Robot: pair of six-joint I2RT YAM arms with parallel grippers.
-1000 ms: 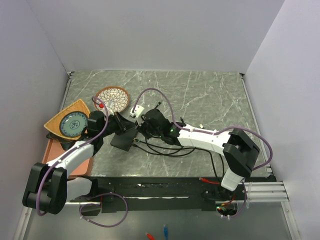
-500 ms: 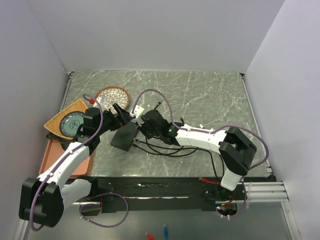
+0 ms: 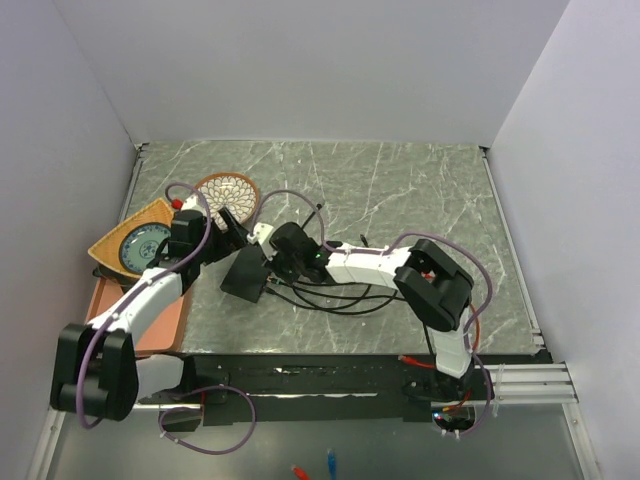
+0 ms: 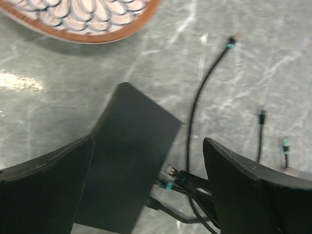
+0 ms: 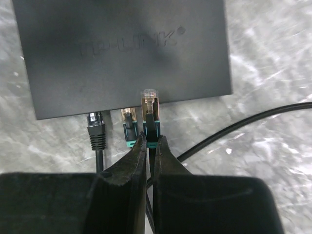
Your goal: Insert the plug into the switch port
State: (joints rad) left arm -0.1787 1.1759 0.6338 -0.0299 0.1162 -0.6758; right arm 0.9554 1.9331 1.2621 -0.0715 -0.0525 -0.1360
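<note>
The switch (image 3: pixel 245 272) is a flat black box on the marble table, also in view at switch (image 4: pixel 129 156) and switch (image 5: pixel 122 53). My right gripper (image 5: pixel 151 141) is shut on the plug (image 5: pixel 150 109), pinching its teal boot. The plug's clear tip overlaps the switch's near edge, beside a teal plug (image 5: pixel 128 126) and a black plug (image 5: pixel 96 129) that sit in ports. Whether it has entered a port cannot be told. My left gripper (image 4: pixel 148 142) hovers open above the switch, its fingers (image 4: pixel 44 190) wide to either side and touching nothing. From above, the left gripper (image 3: pixel 230 228) and right gripper (image 3: pixel 275 262) flank the switch.
A round patterned dish (image 3: pixel 225 192) lies just behind the left gripper. An orange triangular plate (image 3: pixel 135 245) and an orange tray (image 3: pixel 140 320) sit at the left edge. Loose black cables (image 3: pixel 330 295) trail to the right of the switch, with more plug ends (image 4: pixel 262 111) lying nearby.
My left gripper has opened and drawn back towards the dish. The right arm has moved down with the plug, closer to the switch's port edge.
</note>
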